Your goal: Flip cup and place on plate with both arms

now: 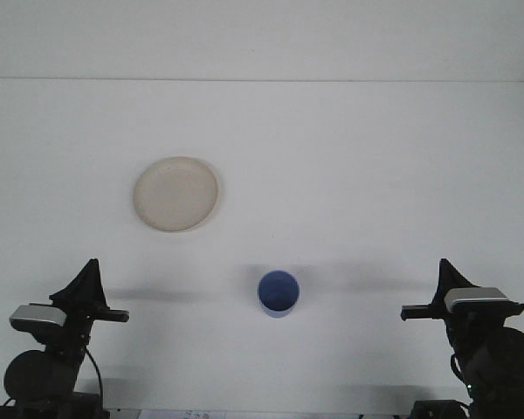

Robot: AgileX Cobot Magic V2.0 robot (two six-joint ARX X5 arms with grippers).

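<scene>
A blue cup point(278, 293) stands on the white table near the front centre, its open mouth facing up. A round cream plate point(175, 194) lies farther back and to the left, with nothing on it. My left gripper point(89, 274) is raised at the front left, well left of the cup. Its fingers are together in a single point and hold nothing. My right gripper point(443, 272) is raised at the front right, well right of the cup, its fingers likewise together and holding nothing.
The white table point(349, 175) runs back to a white wall. Each arm's wrist camera and base sit at the front corners.
</scene>
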